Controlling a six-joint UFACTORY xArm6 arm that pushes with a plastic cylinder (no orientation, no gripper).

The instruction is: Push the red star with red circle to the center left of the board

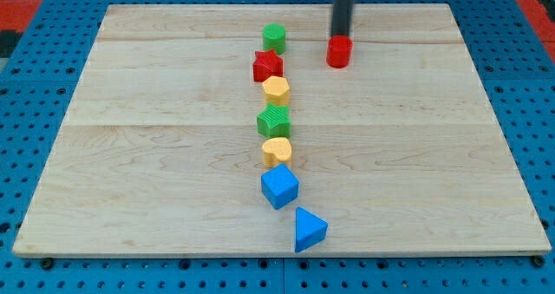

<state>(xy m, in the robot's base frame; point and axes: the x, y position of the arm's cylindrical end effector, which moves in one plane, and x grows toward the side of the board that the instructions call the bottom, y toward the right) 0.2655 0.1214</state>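
Wooden worktop (156, 155) is shown; my tip (340, 35) — a bare rod, no pincer — is set touching the red circle (338, 52) at its top edge. From that circle, the red star (267, 66) lies toward the view's left — slightly lower.

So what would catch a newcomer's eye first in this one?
A crooked line of blocks runs down the middle of the board, from the green cylinder and red star near the view's top to the blue triangle at the bottom. Apart from it, to the view's right of the star, sits the red circle, with my tip just behind it.
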